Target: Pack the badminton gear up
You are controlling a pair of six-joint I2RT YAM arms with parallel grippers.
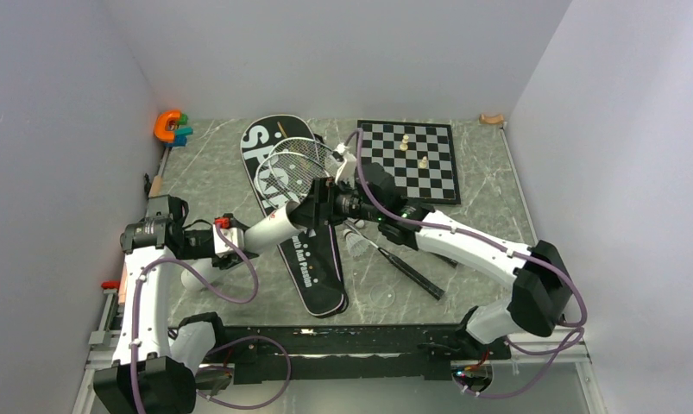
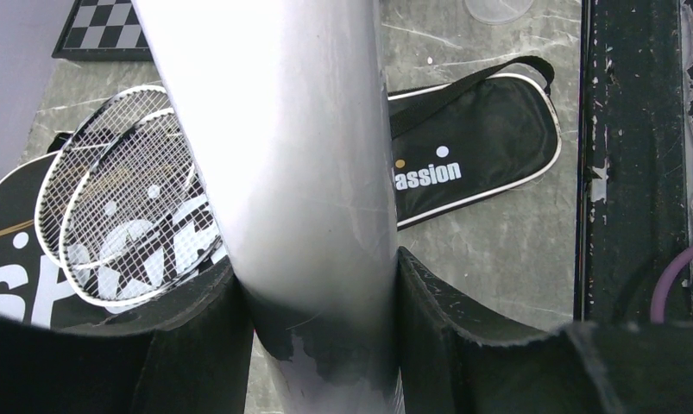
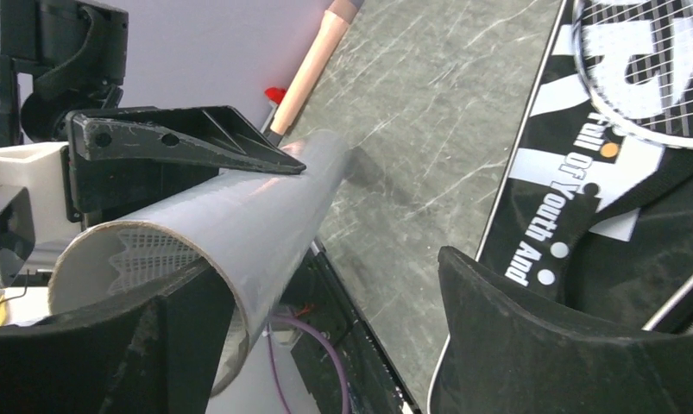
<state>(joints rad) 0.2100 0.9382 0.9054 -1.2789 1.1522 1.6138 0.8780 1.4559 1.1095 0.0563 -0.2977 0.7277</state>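
My left gripper [image 2: 321,289] is shut on the whitish tube [image 2: 282,129] and holds it slanted above the table [image 1: 239,246]. In the right wrist view the tube's open mouth [image 3: 127,250] shows a shuttlecock inside. My right gripper [image 3: 330,267] is open at that mouth, with its left finger [image 3: 110,345] in front of the rim; in the top view it is at the tube's far end [image 1: 312,207]. Two white-framed rackets [image 1: 295,168] lie on the black lettered bag [image 1: 317,272]. A loose shuttlecock [image 1: 355,246] lies beside the bag.
A chessboard [image 1: 412,159] with pale pieces lies at the back right. Coloured toy blocks [image 1: 172,127] sit in the back left corner. A clear round lid [image 1: 381,297] lies near the front. The tube's lower end shows under my left arm.
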